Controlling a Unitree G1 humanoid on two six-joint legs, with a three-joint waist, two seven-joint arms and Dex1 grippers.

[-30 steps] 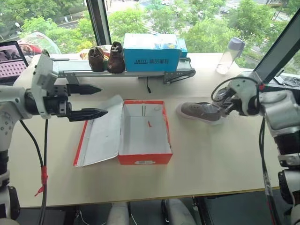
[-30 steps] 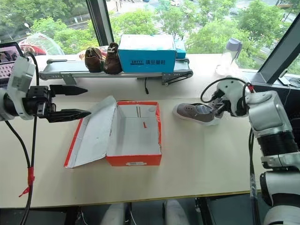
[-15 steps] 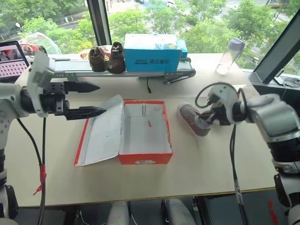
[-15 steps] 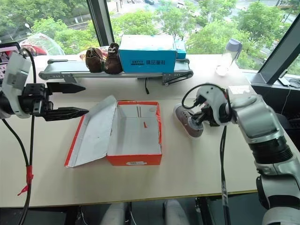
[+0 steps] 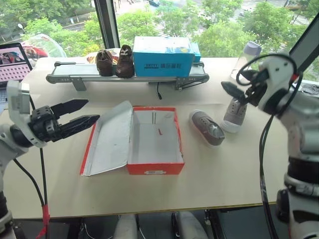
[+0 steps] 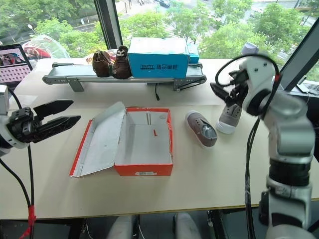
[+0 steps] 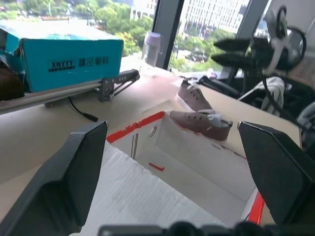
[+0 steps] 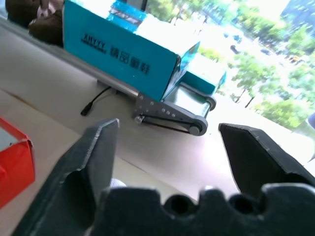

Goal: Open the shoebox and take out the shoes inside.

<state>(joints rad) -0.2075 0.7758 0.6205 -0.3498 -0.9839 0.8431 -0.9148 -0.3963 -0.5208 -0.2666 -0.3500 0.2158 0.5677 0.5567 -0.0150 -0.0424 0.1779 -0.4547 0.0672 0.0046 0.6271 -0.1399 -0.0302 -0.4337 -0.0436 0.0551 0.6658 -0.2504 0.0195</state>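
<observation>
Letting go just now: right gripper (image 6: pixel 219 89) spreading wide, lifting away. Both shoes (image 5: pixel 208 128) now lying on the bench (image 5: pixel 224 174) right of the empty shoebox (image 5: pixel 154 140) (lid open). Left gripper (image 5: pixel 82 113) hanging open, empty. Looking finished.

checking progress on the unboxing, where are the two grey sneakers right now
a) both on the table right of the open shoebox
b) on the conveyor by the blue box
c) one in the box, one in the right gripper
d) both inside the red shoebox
a: the shoebox lies open and empty, and both grey sneakers sit on the table to its right, with the right gripper open above them.
</observation>
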